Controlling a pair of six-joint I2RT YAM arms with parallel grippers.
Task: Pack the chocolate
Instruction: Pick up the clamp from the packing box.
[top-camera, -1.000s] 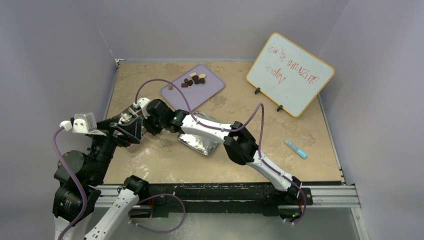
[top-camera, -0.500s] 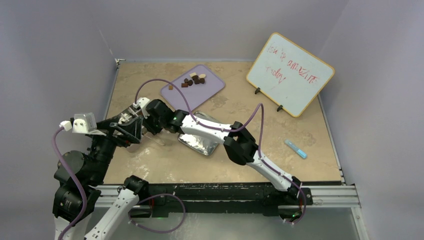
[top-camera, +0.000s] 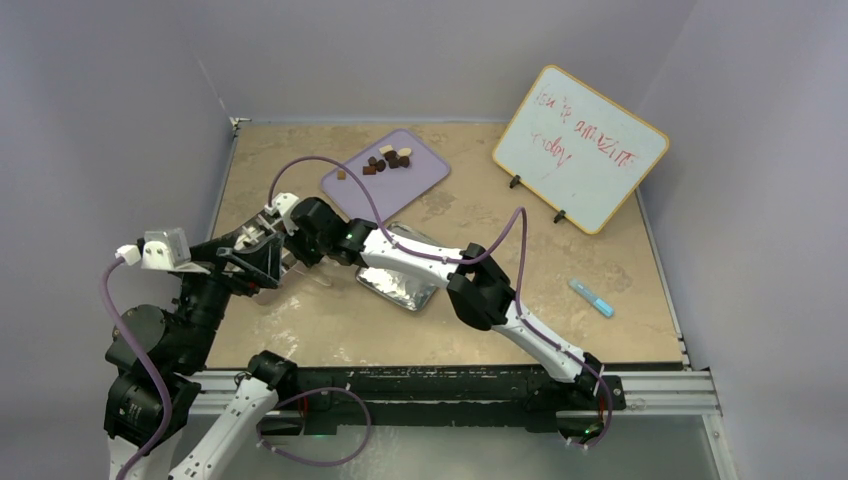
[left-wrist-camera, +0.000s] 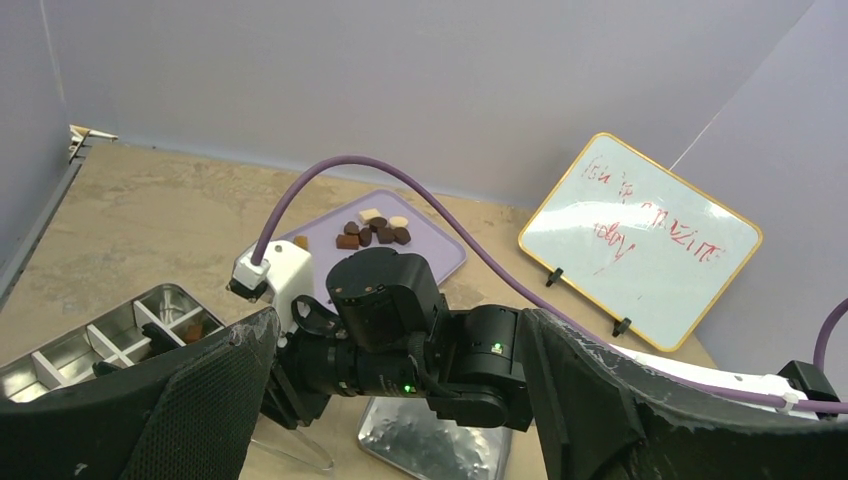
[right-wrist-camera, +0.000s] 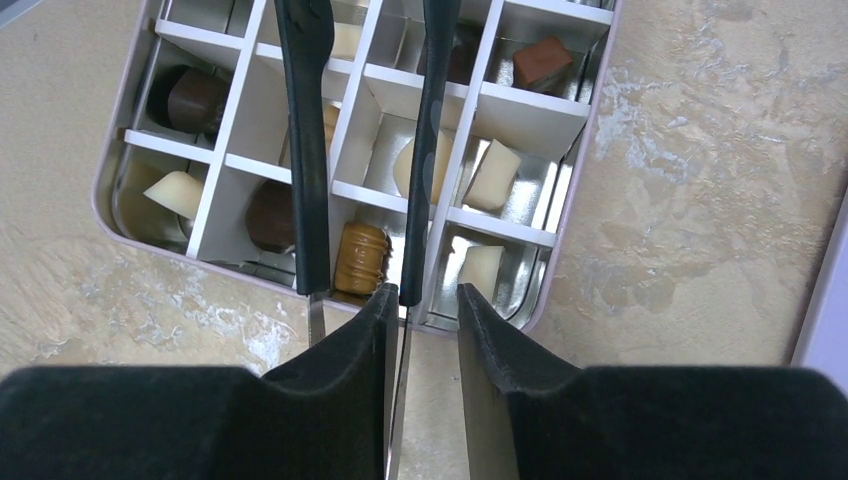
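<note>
1. Right wrist view: the right end effector (right-wrist-camera: 425, 295) stands narrow, its padded fingers (right-wrist-camera: 350, 370) part open around one arm of a pair of tongs (right-wrist-camera: 305, 150) that reach forward from it.
2. Directly beneath the tongs' two arms, a divided box (right-wrist-camera: 540, 112) rests on the worktop (right-wrist-camera: 700, 200). The chocolate (right-wrist-camera: 362, 258) occupies several compartments: a ribbed caramel lump in the nearest row, seen between the arms, with cream and dark lumps to either side and in the rows beyond.
3. Left wrist view: the left end effector (left-wrist-camera: 398, 320) gapes wide with nothing between its fingers. The right arm's wrist lies just ahead of it, and the box sits ahead and to its left.
4. Farther ahead of both end effectors, a lilac tray (left-wrist-camera: 440, 255) carries a small cluster of dark, caramel and cream lumps.
5. Farthest, ahead and to the right, a whiteboard (left-wrist-camera: 640, 250) stands propped on the worktop.
</note>
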